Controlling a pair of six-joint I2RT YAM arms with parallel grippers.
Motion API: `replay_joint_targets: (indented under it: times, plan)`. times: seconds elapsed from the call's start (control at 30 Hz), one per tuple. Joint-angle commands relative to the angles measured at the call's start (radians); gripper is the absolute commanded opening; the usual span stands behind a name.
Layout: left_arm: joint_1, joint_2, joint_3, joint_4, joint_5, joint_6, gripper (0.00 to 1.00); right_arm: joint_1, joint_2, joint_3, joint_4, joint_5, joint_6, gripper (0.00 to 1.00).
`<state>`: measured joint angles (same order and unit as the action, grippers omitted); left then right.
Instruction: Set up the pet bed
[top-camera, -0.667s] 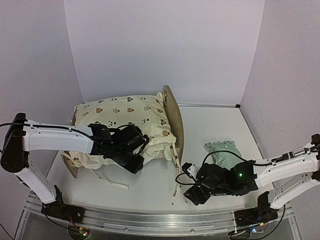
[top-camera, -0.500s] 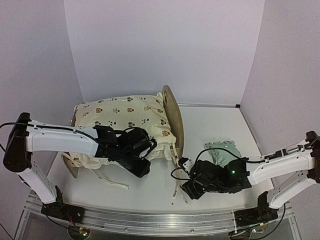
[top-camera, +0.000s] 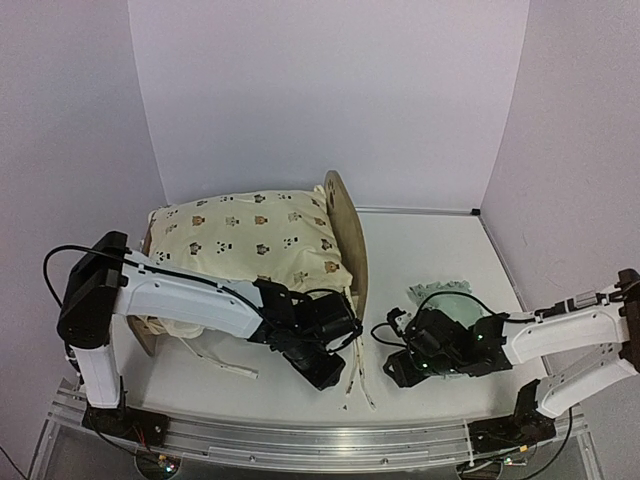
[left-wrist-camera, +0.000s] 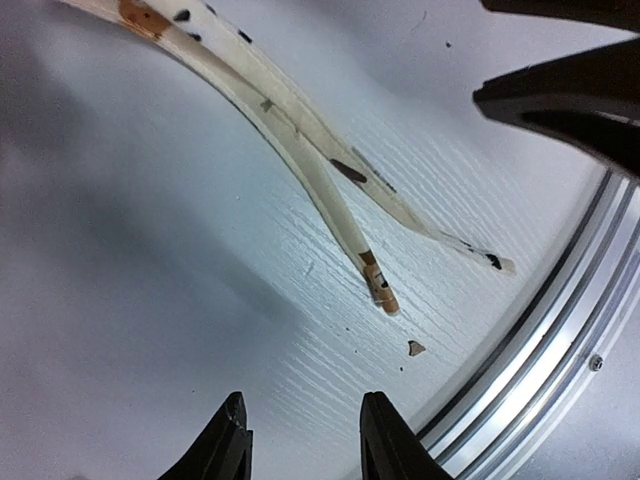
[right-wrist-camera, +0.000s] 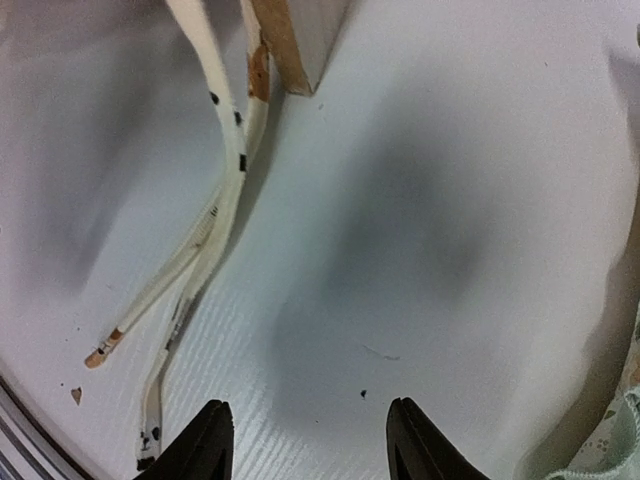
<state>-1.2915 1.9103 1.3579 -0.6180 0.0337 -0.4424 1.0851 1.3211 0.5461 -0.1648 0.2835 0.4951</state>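
The pet bed (top-camera: 347, 228) stands at the back left, its arched wooden headboard facing right. The cream bear-print cushion (top-camera: 245, 232) lies on it. Two cushion ties (top-camera: 356, 385) trail over the white table in front of the headboard's near leg (right-wrist-camera: 295, 40). My left gripper (top-camera: 327, 372) hovers open just left of the ties (left-wrist-camera: 300, 130), with nothing between its fingers (left-wrist-camera: 232, 445). My right gripper (top-camera: 394, 366) is open just right of the ties (right-wrist-camera: 215, 225), also with nothing in it. The mint pillow (top-camera: 446, 300) lies behind the right gripper.
The table's metal front rail (left-wrist-camera: 560, 350) runs close beside the tie ends. The right gripper's dark fingers (left-wrist-camera: 570, 95) show in the left wrist view. A corner of the mint pillow (right-wrist-camera: 612, 440) is at the right wrist view's edge. Purple walls close off the back and sides.
My left gripper has left the cushion's side and moved right and nearer, down to the ties. The right gripper swung in toward the ties, then eased back and narrowed a little.
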Motion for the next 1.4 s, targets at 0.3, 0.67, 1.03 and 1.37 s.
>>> replay_joint_targets:
  times: [0.3, 0.67, 1.03, 1.37]
  plan:
    - [-0.069, 0.149, 0.142, 0.044, 0.02, -0.03, 0.43, -0.037, -0.064, -0.071, 0.112, -0.108, 0.065, 0.53]
    - [-0.074, 0.235, 0.172, 0.032, -0.023, -0.032, 0.32, -0.039, -0.074, -0.129, 0.145, -0.135, 0.078, 0.53]
    - [-0.074, 0.183, 0.147, -0.007, -0.111, -0.034, 0.0, -0.039, -0.009, -0.163, 0.278, -0.329, 0.081, 0.38]
    - [-0.073, 0.054, 0.06, -0.074, -0.145, -0.056, 0.0, -0.002, 0.346, -0.038, 0.54, -0.5, 0.13, 0.16]
